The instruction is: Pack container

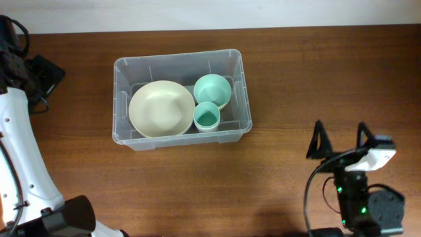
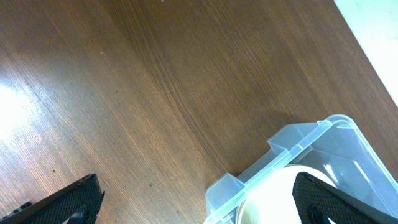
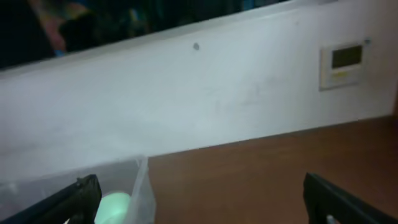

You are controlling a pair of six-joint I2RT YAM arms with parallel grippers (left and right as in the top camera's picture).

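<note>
**Three bowls sit in the container, both arms stand clear**

The container (image 1: pixel 177 58), a big clear plastic bin with rounded corners, stands on the brown wooden table (image 1: pixel 316 66), left of the middle and toward the far edge in the overhead view. A wide cream bowl (image 1: pixel 161 108) takes up its left part. At its right end sit two mint-green pieces: a larger mint bowl (image 1: pixel 212 91) by the far wall and a smaller mint cup (image 1: pixel 206 117) by the near wall, the two just beside each other and close to the cream bowl's rim.

The right fingers (image 1: pixel 318 141) are over the right part of the table, about midway between front and back, well apart from the container. They are spread wide with nothing between them. The right wrist view looks low across the table at a white wall (image 3: pixel 217 106) that carries a small panel (image 3: pixel 341 62). One clear corner of the container shows at its lower left, with a blurred green shape behind the plastic (which mint piece it is cannot be told).

The left fingers (image 2: pixel 68 202) appear as dark tips at the two bottom corners of the left wrist view, likewise spread and gripping nothing. Between them that view shows bare wood, a corner of the container's moulded rim and an arc of the cream bowl. In the overhead view the left arm runs along the table's left edge.
</note>
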